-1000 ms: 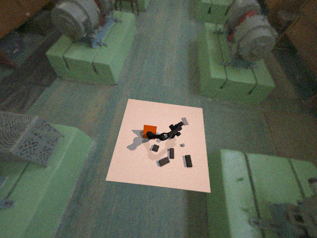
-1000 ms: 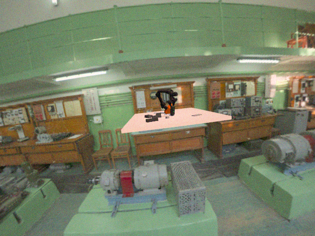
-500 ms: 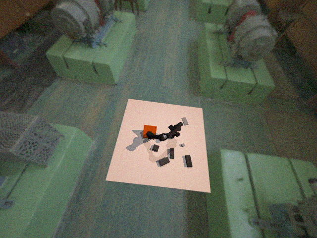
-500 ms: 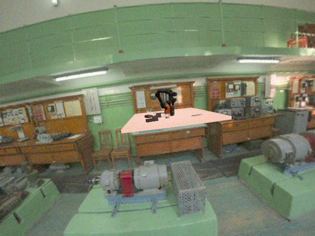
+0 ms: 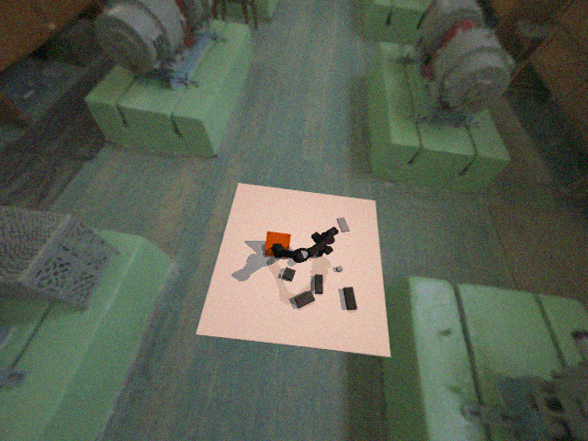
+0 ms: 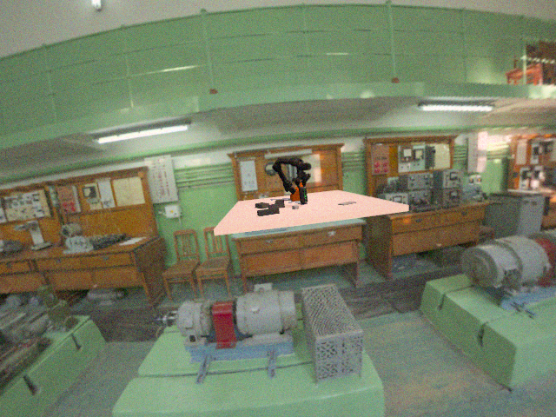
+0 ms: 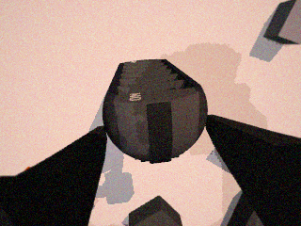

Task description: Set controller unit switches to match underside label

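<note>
The dark grey controller unit is between my two fingertips, and both tips meet its sides. In the wrist view I see its rounded end with a dark stripe and, foreshortened beyond it, a jagged row of switches with a small pale marking. In the exterior view it stands steeply on end, low over the bench, with small green spots on one face. I cannot tell whether it touches the bench. My gripper is shut on it. The label and the individual switch positions cannot be read.
An orange square part is close beside the arm's base. Dark blocks lie on the pale bench. A small grey piece and a flat grey plate lie near the arm.
</note>
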### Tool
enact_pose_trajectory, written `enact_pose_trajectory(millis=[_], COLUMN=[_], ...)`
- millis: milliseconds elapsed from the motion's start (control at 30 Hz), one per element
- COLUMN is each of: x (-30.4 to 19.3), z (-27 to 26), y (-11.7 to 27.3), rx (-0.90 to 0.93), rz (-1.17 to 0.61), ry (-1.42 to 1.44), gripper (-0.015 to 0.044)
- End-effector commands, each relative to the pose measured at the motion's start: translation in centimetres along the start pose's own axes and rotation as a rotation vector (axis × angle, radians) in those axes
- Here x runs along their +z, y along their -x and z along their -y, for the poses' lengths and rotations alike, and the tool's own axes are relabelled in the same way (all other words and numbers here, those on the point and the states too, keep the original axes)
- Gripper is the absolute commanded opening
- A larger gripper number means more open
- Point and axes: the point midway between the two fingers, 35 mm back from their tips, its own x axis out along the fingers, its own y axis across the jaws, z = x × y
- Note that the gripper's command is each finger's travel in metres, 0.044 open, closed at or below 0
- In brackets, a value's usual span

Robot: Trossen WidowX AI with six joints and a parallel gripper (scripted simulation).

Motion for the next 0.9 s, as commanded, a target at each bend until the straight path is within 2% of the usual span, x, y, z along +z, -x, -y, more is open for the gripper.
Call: enact_pose_trajectory(millis=[0,867], x=[-0.6,-2.6], z=[-0.1,-0.1], y=[-0.4,-0.8], rx=[0.003,0.003], rz=[-0.012,-0.013], ry=[0.007,0.007], gripper=[0.0337,0.0337])
